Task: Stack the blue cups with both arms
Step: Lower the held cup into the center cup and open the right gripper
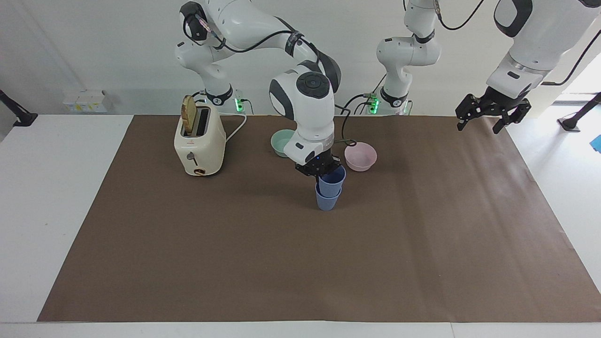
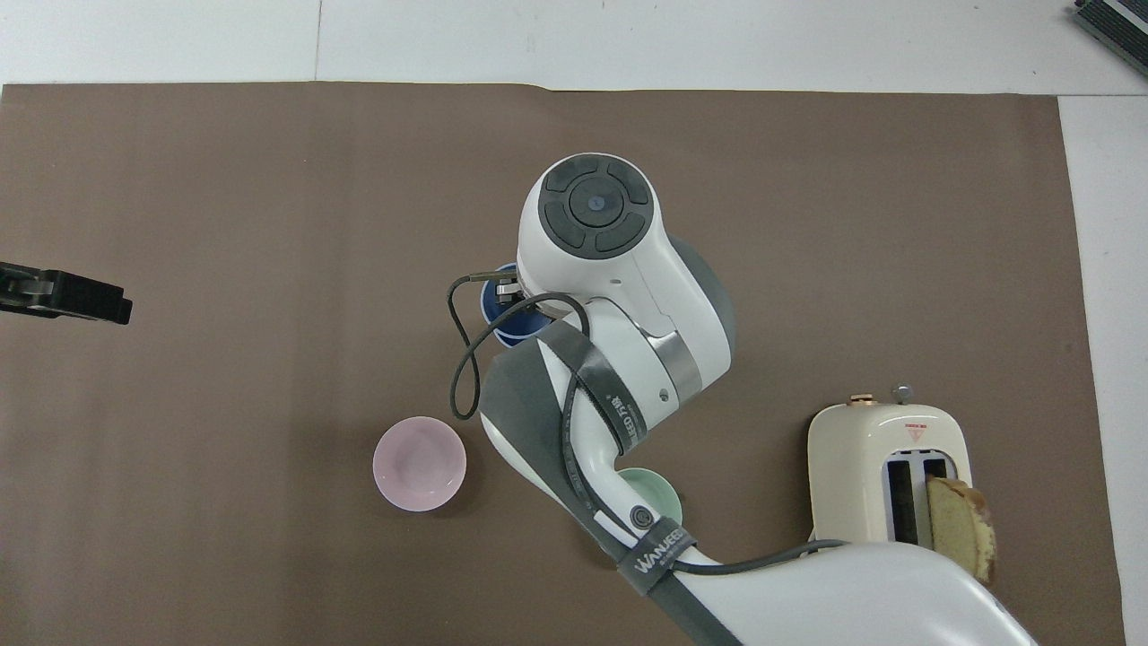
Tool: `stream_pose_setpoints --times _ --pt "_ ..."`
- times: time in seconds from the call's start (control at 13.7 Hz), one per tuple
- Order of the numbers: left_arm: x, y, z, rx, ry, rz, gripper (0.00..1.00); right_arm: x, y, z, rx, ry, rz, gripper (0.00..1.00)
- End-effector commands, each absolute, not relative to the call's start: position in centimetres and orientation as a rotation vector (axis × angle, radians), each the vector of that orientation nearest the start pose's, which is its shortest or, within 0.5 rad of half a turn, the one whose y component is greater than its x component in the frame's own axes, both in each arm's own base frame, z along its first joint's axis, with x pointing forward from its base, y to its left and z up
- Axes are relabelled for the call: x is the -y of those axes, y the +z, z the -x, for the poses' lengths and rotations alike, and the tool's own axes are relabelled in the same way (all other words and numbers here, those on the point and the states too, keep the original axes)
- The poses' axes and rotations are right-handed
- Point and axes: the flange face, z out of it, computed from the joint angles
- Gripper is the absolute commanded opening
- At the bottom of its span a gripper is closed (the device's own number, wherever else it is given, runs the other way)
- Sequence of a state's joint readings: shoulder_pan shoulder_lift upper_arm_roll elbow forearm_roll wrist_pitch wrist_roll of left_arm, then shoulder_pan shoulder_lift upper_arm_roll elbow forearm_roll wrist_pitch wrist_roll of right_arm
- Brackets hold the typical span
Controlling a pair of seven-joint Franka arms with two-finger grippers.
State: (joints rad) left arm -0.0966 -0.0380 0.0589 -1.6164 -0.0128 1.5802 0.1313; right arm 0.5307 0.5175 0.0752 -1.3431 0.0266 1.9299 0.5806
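Cups sit near the middle of my facing view: the upper blue cup [image 1: 332, 181] is partly nested in the lower blue cup [image 1: 327, 200], which stands on the brown mat [image 1: 300, 263] covering the surface. I see the right pincer [image 1: 320, 170] clamped shut on the upper cup's rim, the right arm [image 1: 305, 103] coming down from the upper left of the frame. In the overhead view that arm's wrist [image 2: 610, 260] hides most of the stack, and only a blue arc shows at the frame's centre. The left pincer [image 1: 493, 117] hangs with its fingers spread apart, holding nothing, over the mat's corner at the upper right of the facing view, where the left arm waits. I also see 2 bowls just above the cups in the facing view, a pink bowl [image 1: 360, 156] and a mint-green bowl [image 1: 282, 142], and a cream toaster [image 1: 199, 141] with a bread slice [image 1: 189, 115] at upper left.
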Motion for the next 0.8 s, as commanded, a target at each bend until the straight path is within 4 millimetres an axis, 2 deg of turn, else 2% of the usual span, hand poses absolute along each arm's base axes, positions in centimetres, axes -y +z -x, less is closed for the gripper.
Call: stream_pose_setpoints --times 0.0,0.22,0.36,0.44,0.51,0.58,0.73 --pt "1.7 62.7 -53.7 -0.282 -0.005 3.129 1.00 -40.2 42.2 -59.3 -0.015 -0.038 3.053 0.00" --pt "1.7 62.7 -53.7 -0.284 -0.005 3.128 1.00 -40.3 42.0 -59.1 -0.019 -0.021 3.048 0.00" --pt "1.8 62.6 -53.7 -0.286 -0.002 3.128 1.00 -40.4 41.1 -58.8 -0.012 -0.007 3.062 0.00" --pt "1.7 62.6 -53.7 -0.284 -0.002 3.129 1.00 -40.3 41.0 -58.9 -0.016 -0.012 3.059 0.07" --pt "1.6 62.7 -53.6 -0.282 -0.005 3.129 1.00 -40.4 41.1 -58.9 -0.019 -0.012 3.053 0.54" --pt "1.7 62.6 -53.7 -0.284 -0.002 3.129 1.00 -40.3 41.1 -58.9 -0.015 -0.017 3.058 0.69" --pt "1.8 62.7 -53.6 -0.286 -0.002 3.128 1.00 -40.3 41.0 -59.0 -0.013 -0.021 3.061 0.83"
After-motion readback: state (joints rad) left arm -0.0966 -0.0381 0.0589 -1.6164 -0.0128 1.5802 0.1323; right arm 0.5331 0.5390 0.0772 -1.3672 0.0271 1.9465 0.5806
